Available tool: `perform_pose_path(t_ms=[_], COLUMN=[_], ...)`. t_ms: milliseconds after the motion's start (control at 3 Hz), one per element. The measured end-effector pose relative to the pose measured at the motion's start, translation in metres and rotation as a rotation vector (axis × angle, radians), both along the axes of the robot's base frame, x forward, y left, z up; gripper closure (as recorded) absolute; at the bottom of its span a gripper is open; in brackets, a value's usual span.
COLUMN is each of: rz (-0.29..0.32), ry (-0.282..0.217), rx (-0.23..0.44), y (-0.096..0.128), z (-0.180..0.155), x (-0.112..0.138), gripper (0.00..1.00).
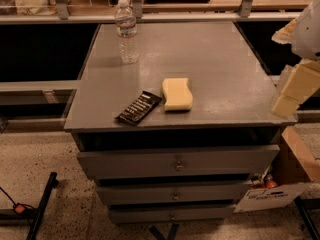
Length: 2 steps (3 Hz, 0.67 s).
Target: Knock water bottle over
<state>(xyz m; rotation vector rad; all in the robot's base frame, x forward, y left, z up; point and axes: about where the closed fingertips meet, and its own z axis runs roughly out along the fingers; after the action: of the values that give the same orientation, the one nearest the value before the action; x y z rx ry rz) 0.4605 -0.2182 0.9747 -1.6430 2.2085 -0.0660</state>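
The water bottle (126, 31) is clear ribbed plastic with a white cap and a pale label band. It stands upright at the far left corner of the grey cabinet top (220, 64). My gripper (294, 90), cream-coloured under a white arm, hangs at the right edge of the view, just off the cabinet's right front corner. It is far to the right of the bottle and touches nothing.
A yellow sponge (177, 94) and a black packet (139, 107) lie near the front of the cabinet top. Drawers (175, 161) sit below. A metal rail (200, 17) runs behind the cabinet. A cardboard box (295, 171) stands on the floor at the right.
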Motion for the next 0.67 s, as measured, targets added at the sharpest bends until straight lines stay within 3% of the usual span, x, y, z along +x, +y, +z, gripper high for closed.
perform_pose_path(t_ms=[333, 667], rz=[-0.058, -0.056], ry=[-0.091, -0.212], rx=[0.113, 0.232], y=[-0.004, 0.007], z=[0.000, 0.008], x=[0.053, 0.112], gripper=[0.00, 0.00])
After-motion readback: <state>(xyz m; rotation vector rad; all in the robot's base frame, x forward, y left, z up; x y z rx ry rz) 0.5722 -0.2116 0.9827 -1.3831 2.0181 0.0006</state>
